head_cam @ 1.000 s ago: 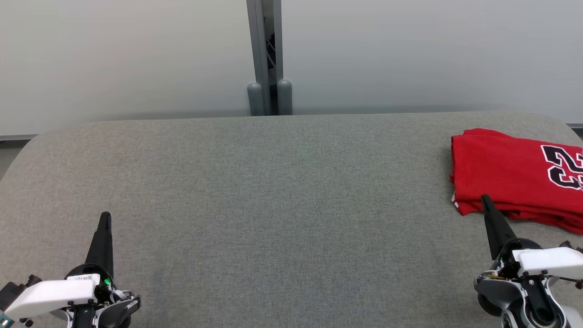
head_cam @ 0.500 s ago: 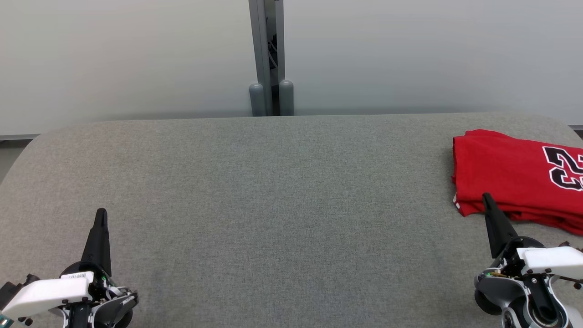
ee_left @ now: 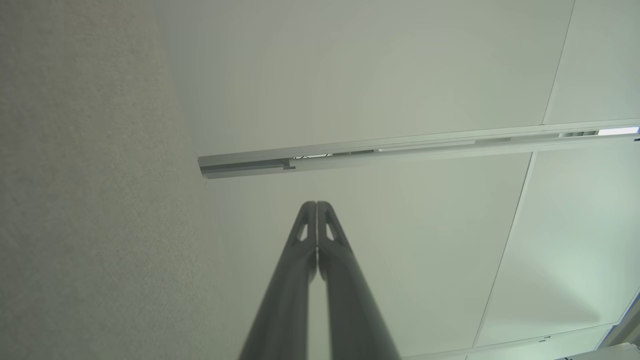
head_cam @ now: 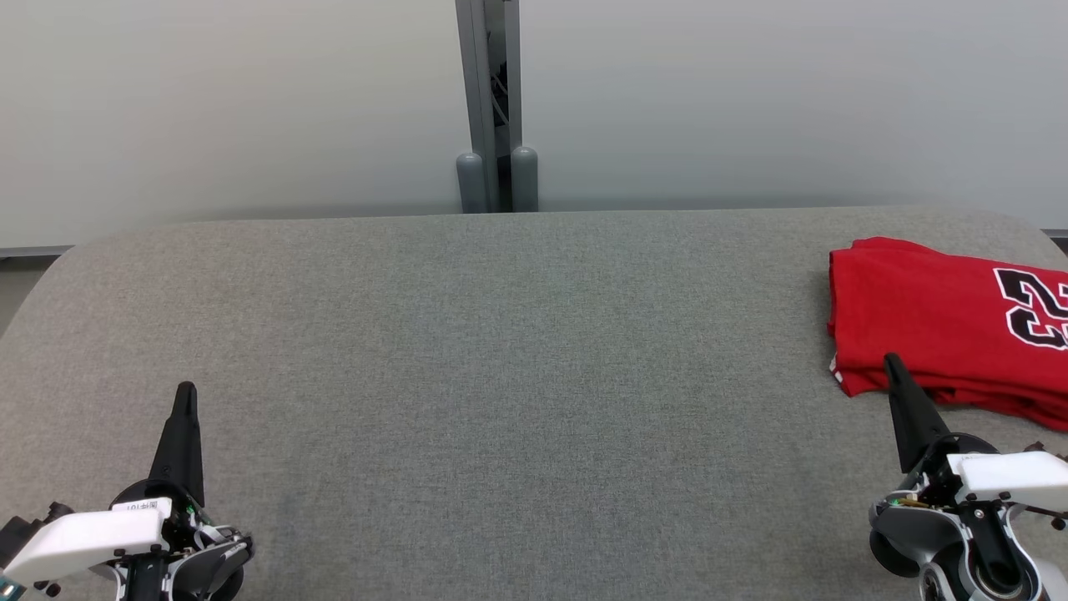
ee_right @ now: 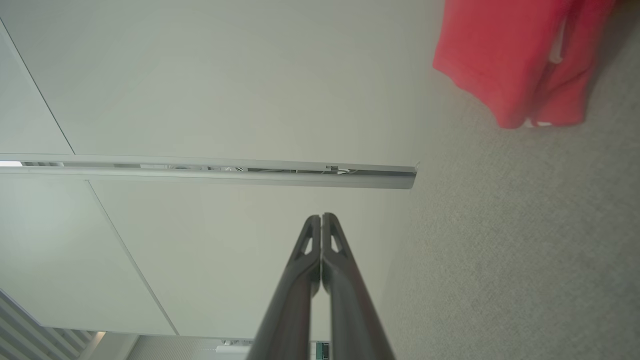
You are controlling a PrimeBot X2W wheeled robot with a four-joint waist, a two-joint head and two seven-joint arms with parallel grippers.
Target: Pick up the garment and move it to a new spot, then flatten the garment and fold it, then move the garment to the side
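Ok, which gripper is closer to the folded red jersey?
The right gripper: in the head view its shut jaws end at the red jersey, while the left gripper sits far across the table.

The grey fabric-covered tabletop (head_cam: 534, 376) offers open passage across its left and centre. The folded red jersey with black-and-white numerals (head_cam: 934, 325) occupies the far right (cut off by the head view's right edge). Pale wall panels (head_cam: 250, 108) and a grey metal post (head_cam: 494, 100) bound the rear edge.
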